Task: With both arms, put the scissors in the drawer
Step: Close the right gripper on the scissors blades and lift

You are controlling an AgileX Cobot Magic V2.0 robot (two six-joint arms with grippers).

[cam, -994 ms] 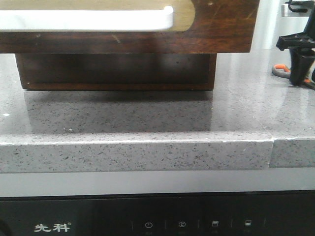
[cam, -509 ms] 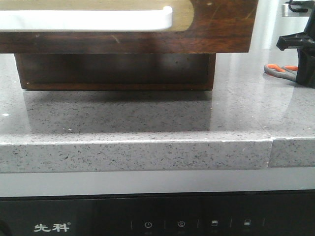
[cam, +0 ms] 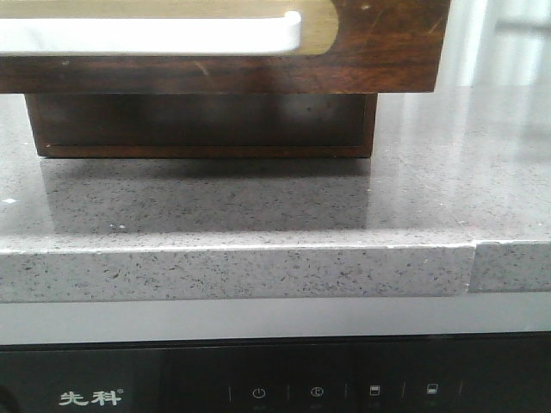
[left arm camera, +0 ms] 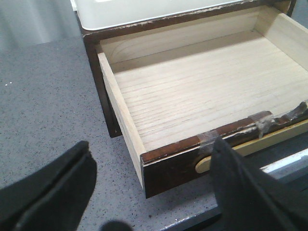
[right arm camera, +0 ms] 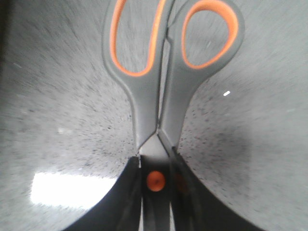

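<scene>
The drawer [left arm camera: 169,151] stands pulled open in the left wrist view, and its pale wooden inside is bare. My left gripper [left arm camera: 151,147] is open and empty, just in front of the drawer's front corner, with one finger [left arm camera: 53,192] over the counter and the other [left arm camera: 245,192] before the gold plate. In the front view the scratched drawer front [cam: 387,52] with its white bar handle [cam: 155,34] fills the top. My right gripper [right arm camera: 156,163] is shut on the scissors [right arm camera: 159,96] at their orange pivot, handles pointing away, above the grey counter. Neither gripper shows in the front view.
The dark cabinet body [cam: 207,125] sits under the drawer on the speckled grey counter [cam: 258,215]. The counter's front edge [cam: 258,271] has a seam at the right. A black appliance panel [cam: 258,379] lies below. A white object [left arm camera: 144,9] rests on the cabinet top.
The right gripper and the scissors, seen at the right edge of the front view earlier, have moved out of that view. The scissors no longer lie on the counter there.
</scene>
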